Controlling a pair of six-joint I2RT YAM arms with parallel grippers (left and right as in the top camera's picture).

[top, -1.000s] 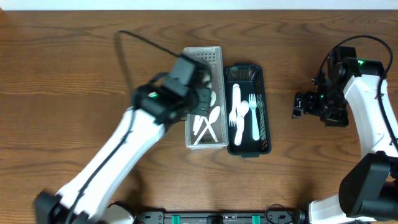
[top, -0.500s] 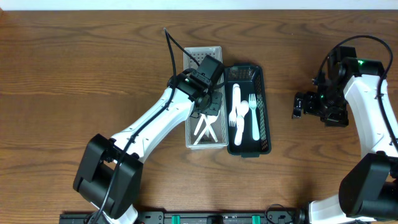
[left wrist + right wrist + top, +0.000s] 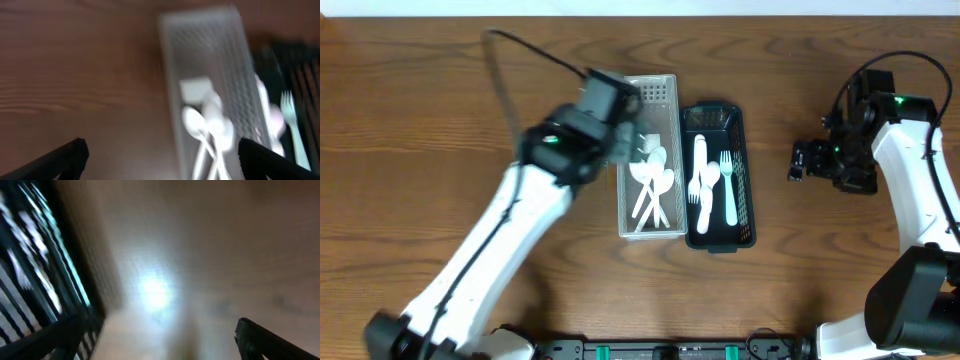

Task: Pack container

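A white perforated basket (image 3: 663, 90) holds several white plastic spoons (image 3: 653, 186). To its right, a black basket (image 3: 746, 205) holds white forks and spoons (image 3: 713, 185). My left gripper (image 3: 628, 142), blurred by motion, hovers over the white basket's left rim. In the left wrist view my left gripper (image 3: 160, 160) stands wide open and empty above the white basket (image 3: 240, 75) and its spoons (image 3: 205, 125). My right gripper (image 3: 794, 163) hangs open and empty over bare table, right of the black basket. In the right wrist view my right gripper (image 3: 160, 342) is open, with the black basket (image 3: 30, 280) at the left.
Both baskets stand side by side at the table's centre. A black cable (image 3: 535, 55) loops off the left arm over the wooden tabletop (image 3: 440, 150). The right arm's body (image 3: 920, 190) runs along the right edge.
My left gripper has gone from shut to wide open over the white basket and has swung back to the left. Another spoon lies in the white basket. The right gripper has barely shifted.
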